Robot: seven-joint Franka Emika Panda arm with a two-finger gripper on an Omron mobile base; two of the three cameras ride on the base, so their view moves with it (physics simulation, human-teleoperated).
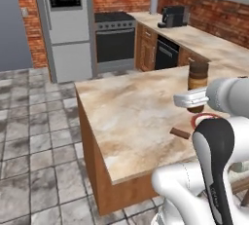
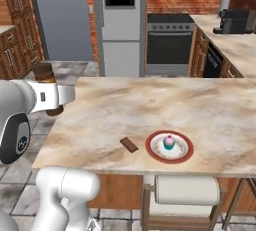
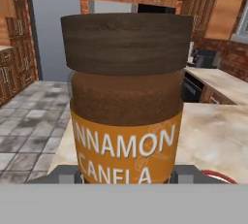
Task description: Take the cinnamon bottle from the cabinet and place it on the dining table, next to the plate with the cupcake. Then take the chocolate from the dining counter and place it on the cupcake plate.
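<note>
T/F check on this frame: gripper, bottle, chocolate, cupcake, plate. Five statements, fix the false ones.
1. The gripper is shut on the cinnamon bottle. True.
2. The chocolate lies on the plate. False: it lies on the dining table, left of the plate and apart from it.
3. The cupcake sits on the plate. True.
4. The bottle lies on its side on the marble. False: it is upright, held at the table's left end.
5. The plate has a blue rim. False: red.

Wood-grain cap on cinnamon bottle (image 3: 127,102); matt veined marble dining table (image 2: 150,110).
</note>
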